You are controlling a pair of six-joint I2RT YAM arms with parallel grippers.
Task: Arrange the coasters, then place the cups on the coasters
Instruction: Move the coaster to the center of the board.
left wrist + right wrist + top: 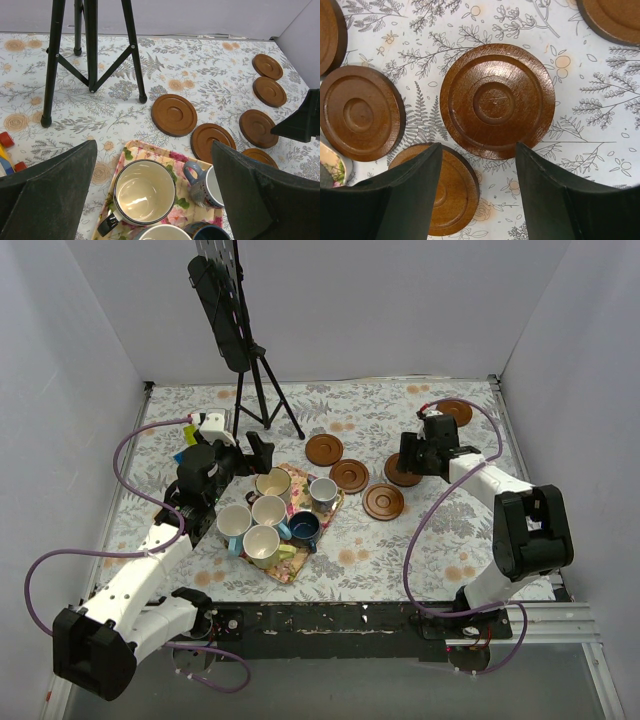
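Note:
Several cups stand on a floral tray (288, 571), among them a cream cup (145, 191) and a grey cup (207, 186). My left gripper (248, 460) hovers open over the tray's far end, the cream cup below its jaws (153, 150). Brown coasters lie to the right: one (324, 449), another (349, 475), a third (383, 502), and one far back (453, 412). My right gripper (412, 462) hangs open just above a coaster (497, 100), holding nothing (477, 152). Its left finger (415, 195) covers part of a neighbouring coaster (455, 195).
A black tripod (262, 390) stands at the back left, its legs (90, 55) just beyond the tray. Coloured toy blocks (181, 454) lie left of my left gripper. White walls close in three sides.

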